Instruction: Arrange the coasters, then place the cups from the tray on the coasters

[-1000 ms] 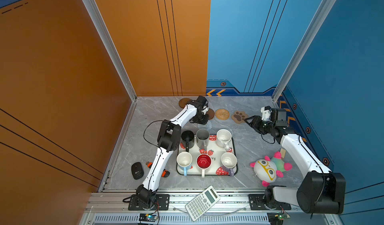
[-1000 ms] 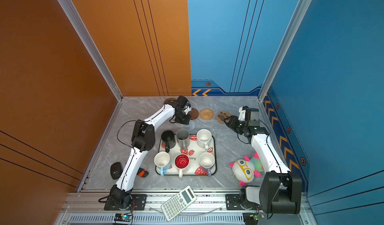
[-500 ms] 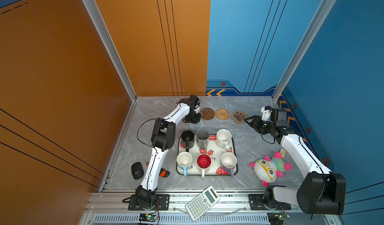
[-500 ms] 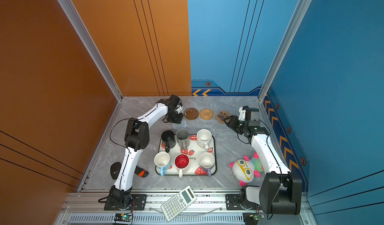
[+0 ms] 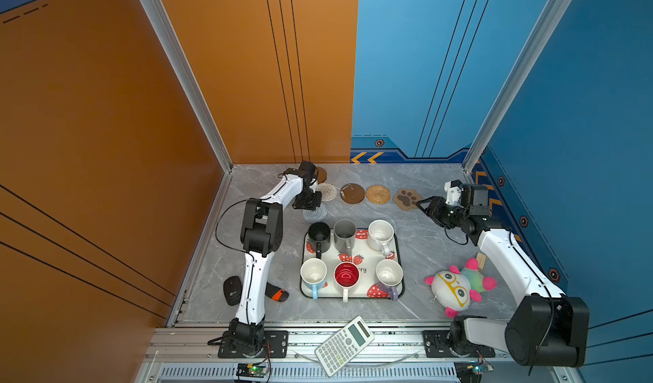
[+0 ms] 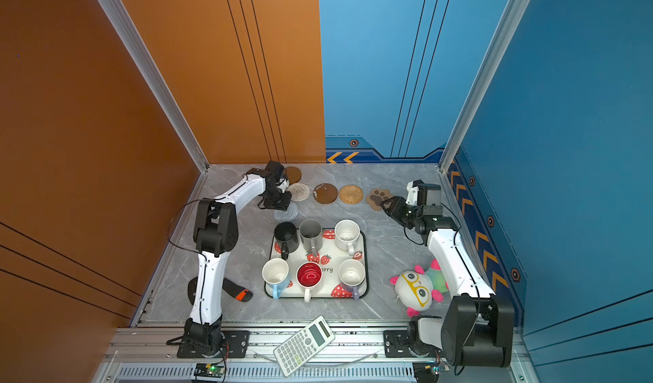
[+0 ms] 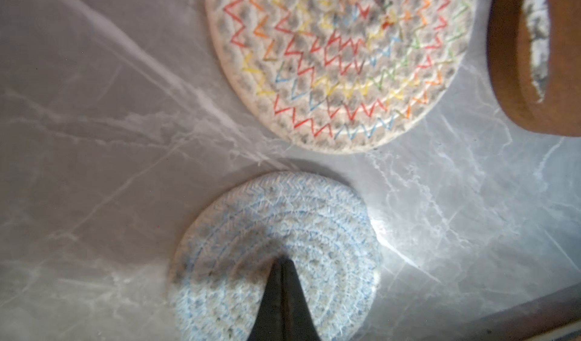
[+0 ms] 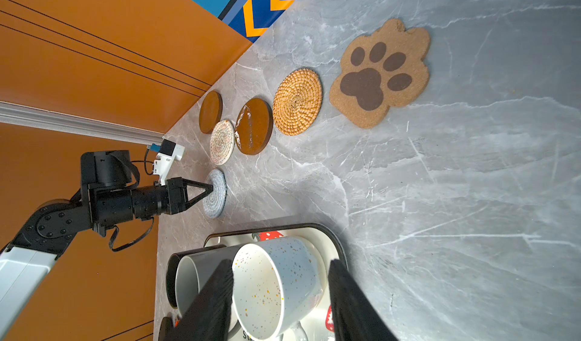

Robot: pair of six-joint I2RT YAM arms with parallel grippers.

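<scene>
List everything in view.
Disc coasters: two, brown, at back.
White woven coaster: one, back row.
Tan woven coaster: one, back row.
Paw coaster: one, brown, row's end.
Grey woven coaster: one, nearer tray.
Cups: six, mixed, on tray.
Tray: one, white, strawberries, centre.
Plush toy: one, white, right.
Calculator: one, white, front rail.
Mouse: one, black, left.
Small object: one, black and orange, beside mouse.
Left hand: shut, at grey woven coaster.
Right hand: open, near paw coaster.

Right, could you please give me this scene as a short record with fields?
left jaws: shut, tips on the grey woven round coaster
right jaws: apart, empty, near the brown paw-shaped cork coaster
back row: white woven round coaster, brown disc coaster, tan woven round coaster
second brown disc: behind row, partly hidden by left arm
cups: six handled mugs, all on the white strawberry-print tray
coasters bearing cups: none
</scene>
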